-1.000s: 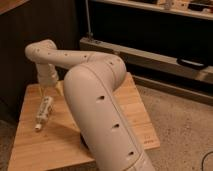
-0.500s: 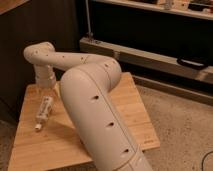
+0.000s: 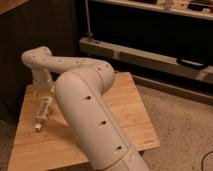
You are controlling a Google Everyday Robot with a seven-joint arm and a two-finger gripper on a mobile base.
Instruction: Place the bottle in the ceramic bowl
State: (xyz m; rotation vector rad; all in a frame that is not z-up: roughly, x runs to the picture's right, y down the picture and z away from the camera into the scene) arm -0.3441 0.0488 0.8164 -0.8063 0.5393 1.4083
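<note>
The slim white bottle (image 3: 42, 114) lies on its side near the left edge of the wooden table (image 3: 125, 107), cap end pointing toward the front. My gripper (image 3: 46, 92) hangs from the white wrist above the bottle's far end; I cannot tell whether it touches the bottle. The black ceramic bowl is out of view, possibly hidden behind my large white arm (image 3: 87, 110).
My arm's bulky link covers the middle and front of the table. A dark cabinet wall stands behind the table at the left. A metal shelf rail (image 3: 150, 57) runs along the back right. Speckled floor (image 3: 180, 125) lies to the right.
The arm's big link has swung slightly left and nearer the camera. The wrist has shifted a little over the bottle. The bottle still lies in the same place on the table.
</note>
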